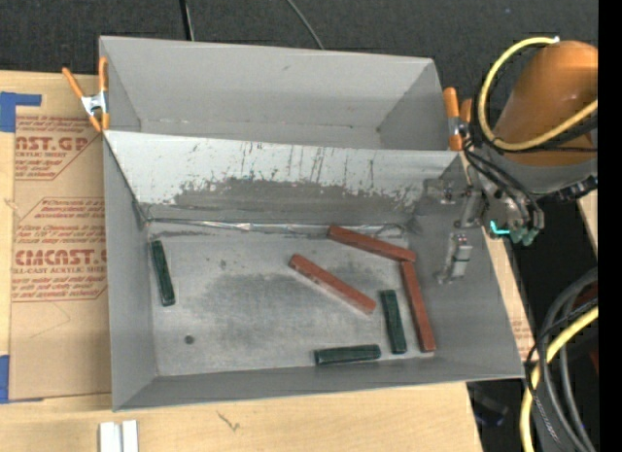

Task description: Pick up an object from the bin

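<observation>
We see a plain grey bin [272, 90], its floor mottled with darker smudges and its back wall streaked with dark vertical scratches. Three brick-red sticks [331, 283] [371, 244] [419, 306] contrast with three dark green sticks [161, 272] [393, 321] [347, 354]. We note the orange cover [549, 95], the yellow cable [501, 66] and the pale grey gripper [453, 269]

Lone stick [161, 273] at bin [262, 110] left, five sticks [332, 283] clustered right, tool [454, 267] beside them

Three red-brown sticks [332, 284], apparently three dark green sticks [347, 354] (one far left).
</observation>
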### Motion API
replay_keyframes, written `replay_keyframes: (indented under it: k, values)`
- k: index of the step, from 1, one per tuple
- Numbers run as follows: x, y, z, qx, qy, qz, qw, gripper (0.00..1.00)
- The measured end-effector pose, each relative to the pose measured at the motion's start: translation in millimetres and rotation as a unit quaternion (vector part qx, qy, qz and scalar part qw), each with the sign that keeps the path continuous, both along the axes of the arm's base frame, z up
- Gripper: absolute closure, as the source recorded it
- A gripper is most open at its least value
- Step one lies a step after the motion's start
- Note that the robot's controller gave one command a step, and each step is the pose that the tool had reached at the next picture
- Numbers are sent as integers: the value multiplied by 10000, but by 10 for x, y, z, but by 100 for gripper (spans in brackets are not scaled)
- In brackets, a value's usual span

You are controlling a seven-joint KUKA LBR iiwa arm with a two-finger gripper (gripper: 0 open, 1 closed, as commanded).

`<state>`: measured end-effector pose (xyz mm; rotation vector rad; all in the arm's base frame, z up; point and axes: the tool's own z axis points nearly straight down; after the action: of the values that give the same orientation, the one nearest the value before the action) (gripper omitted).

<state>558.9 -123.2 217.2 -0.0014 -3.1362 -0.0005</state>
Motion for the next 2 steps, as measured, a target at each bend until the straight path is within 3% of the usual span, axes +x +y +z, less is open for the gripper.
replay_keyframes:
  k: [1,2]
  values:
    - [17,5,44,-6,-39,7,10000,0]
    - [65,489,-384,-8,-50,455,9990,0]
